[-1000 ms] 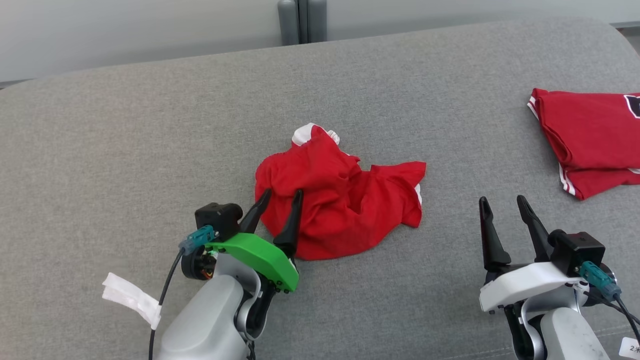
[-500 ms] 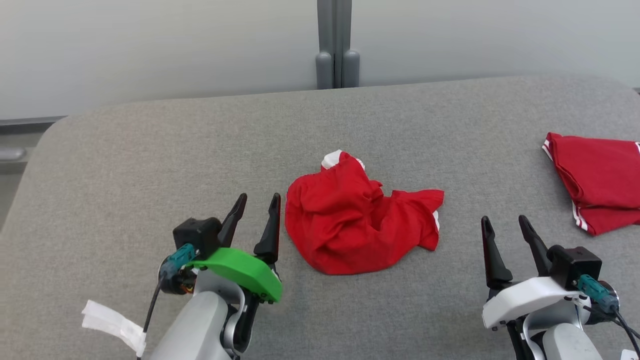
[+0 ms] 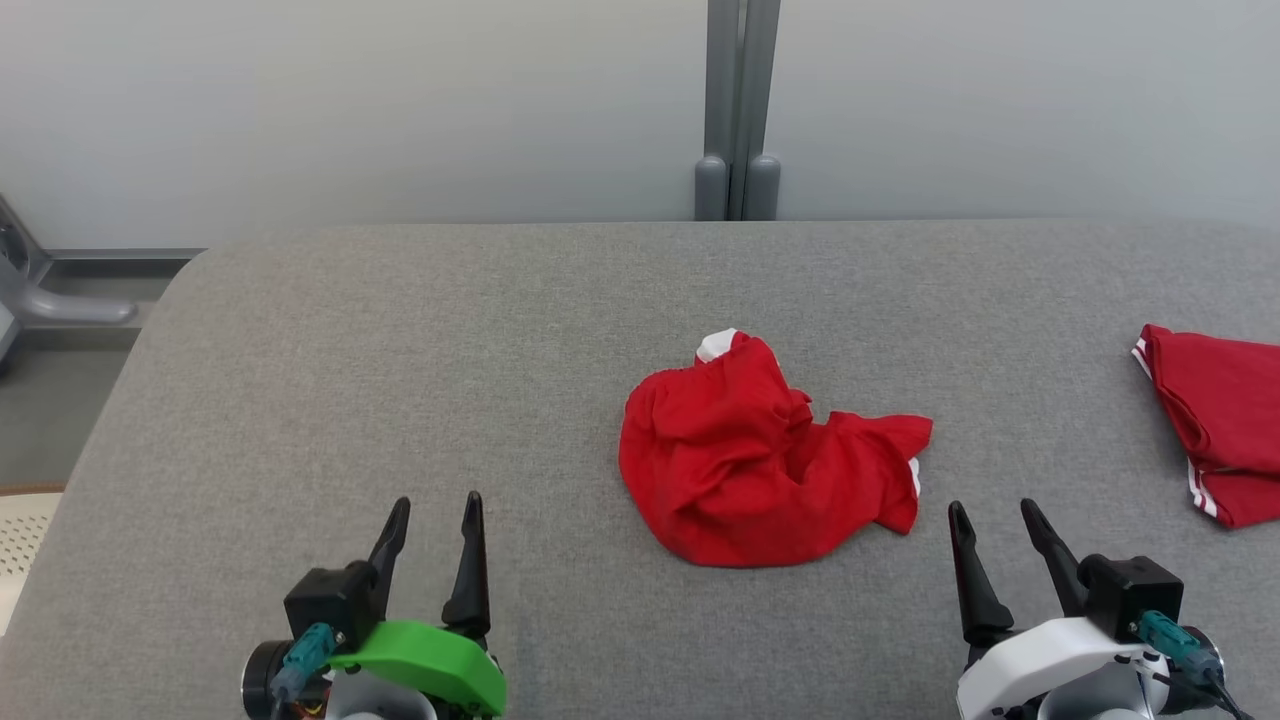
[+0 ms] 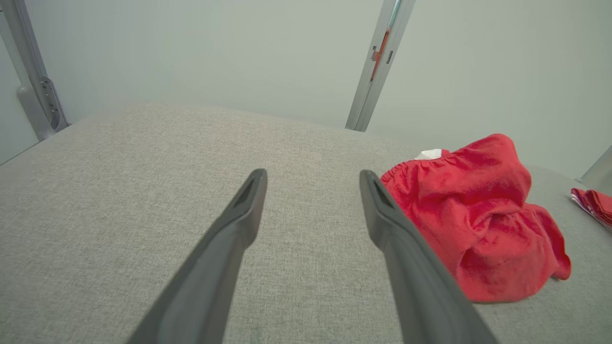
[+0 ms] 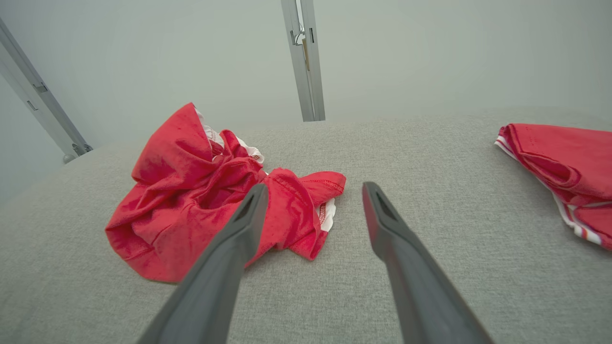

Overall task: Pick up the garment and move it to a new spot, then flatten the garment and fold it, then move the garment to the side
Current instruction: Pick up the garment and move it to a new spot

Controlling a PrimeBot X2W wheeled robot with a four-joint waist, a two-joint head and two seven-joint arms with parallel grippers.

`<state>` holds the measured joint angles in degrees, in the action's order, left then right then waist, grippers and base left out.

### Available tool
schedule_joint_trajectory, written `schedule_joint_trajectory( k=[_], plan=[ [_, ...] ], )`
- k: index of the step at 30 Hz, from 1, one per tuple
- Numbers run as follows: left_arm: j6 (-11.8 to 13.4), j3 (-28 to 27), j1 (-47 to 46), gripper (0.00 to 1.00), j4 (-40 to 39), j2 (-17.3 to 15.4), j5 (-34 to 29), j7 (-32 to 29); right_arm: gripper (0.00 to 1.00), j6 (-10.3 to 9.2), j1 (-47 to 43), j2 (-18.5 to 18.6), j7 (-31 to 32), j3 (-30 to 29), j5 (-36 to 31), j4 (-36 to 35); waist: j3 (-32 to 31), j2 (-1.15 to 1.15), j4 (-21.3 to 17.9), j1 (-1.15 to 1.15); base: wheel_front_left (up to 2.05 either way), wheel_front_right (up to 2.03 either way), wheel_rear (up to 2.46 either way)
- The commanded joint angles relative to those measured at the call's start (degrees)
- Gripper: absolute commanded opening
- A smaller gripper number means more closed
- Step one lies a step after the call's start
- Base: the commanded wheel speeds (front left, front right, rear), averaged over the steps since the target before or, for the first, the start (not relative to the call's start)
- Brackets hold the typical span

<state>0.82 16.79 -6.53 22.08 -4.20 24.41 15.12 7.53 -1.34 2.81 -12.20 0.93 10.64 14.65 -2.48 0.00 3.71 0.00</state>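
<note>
A crumpled red garment (image 3: 765, 460) with white trim lies in a heap on the grey padded surface (image 3: 400, 380), a little right of its middle. My left gripper (image 3: 432, 512) stands open near the front edge, well to the left of the heap and apart from it. In the left wrist view the garment (image 4: 478, 215) lies to the right of the open left gripper (image 4: 311, 177). My right gripper (image 3: 992, 515) is open too, just off the heap's right front corner. The right wrist view has the garment (image 5: 201, 200) ahead and left of the empty right gripper (image 5: 311, 190).
A second red garment with white stripes (image 3: 1215, 420) lies folded at the surface's right edge, also in the right wrist view (image 5: 564, 167). A grey post (image 3: 738, 110) stands behind the surface against a pale wall. Floor and a grey frame leg (image 3: 60, 305) show at the left.
The head camera has tilted up and shifted, so the whole scene sits lower and rightward. My left gripper has drawn back from over the garment's left edge and stands clear of it, empty.
</note>
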Motion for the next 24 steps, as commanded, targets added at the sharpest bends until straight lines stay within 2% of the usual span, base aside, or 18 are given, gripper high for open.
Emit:
schedule_joint_trajectory(
  k=[1, 24],
  plan=[
    [0.43, -0.27, 1.44, 1.0, -0.64, 0.24, -1.13, 0.03, 1.0, -0.09, -0.93, 0.16, -0.41, -0.07, 0.5, 0.22, -0.32, 0.0, 0.34, 0.0, 0.0, 0.0, 0.0],
    [-0.67, -2.96, 3.37, 1.0, -1.38, 1.1, -4.41, 0.03, 1.0, -0.09, 0.18, 0.16, -0.7, 0.22, 0.46, -0.27, -0.61, 0.0, -0.04, 0.0, 0.0, 0.0, 0.0]
  ],
)
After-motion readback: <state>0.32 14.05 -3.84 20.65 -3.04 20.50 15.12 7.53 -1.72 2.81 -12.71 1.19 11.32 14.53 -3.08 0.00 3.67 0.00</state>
